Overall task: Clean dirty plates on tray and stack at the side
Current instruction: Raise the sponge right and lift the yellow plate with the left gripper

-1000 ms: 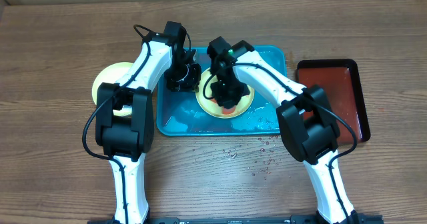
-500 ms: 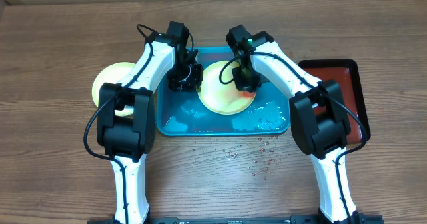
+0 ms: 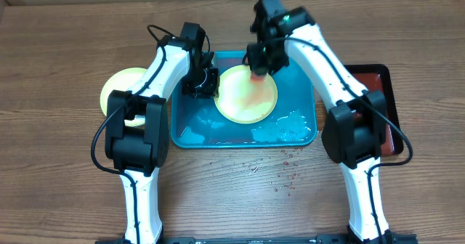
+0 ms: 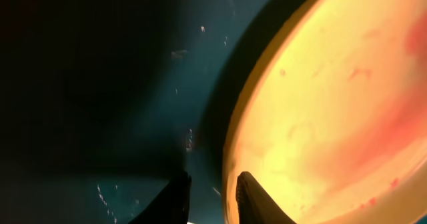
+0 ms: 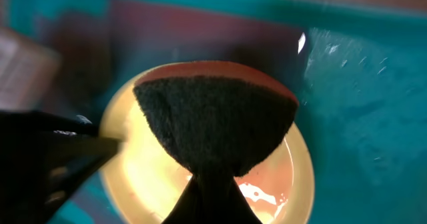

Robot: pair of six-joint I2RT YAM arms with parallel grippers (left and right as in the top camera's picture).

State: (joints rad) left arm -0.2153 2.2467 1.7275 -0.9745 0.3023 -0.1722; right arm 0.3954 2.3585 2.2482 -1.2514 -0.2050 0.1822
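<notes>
Overhead: right tool point(image 3: 258, 66) tight on sponge point(image 5: 213, 124), arm stretched over plate point(image 3: 243, 102) (left tool point(image 4: 213, 182) slightly ajar)

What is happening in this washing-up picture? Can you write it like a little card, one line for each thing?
tray: teal, wet, on the wooden table
plate on tray: pale yellow-green, red smears on it
other plate: on the table, left of the tray
right fingers: shut on a sponge, over the plate's far edge
left fingers: a little apart, at the plate's rim
red tray: dark red, right of the teal tray
</notes>
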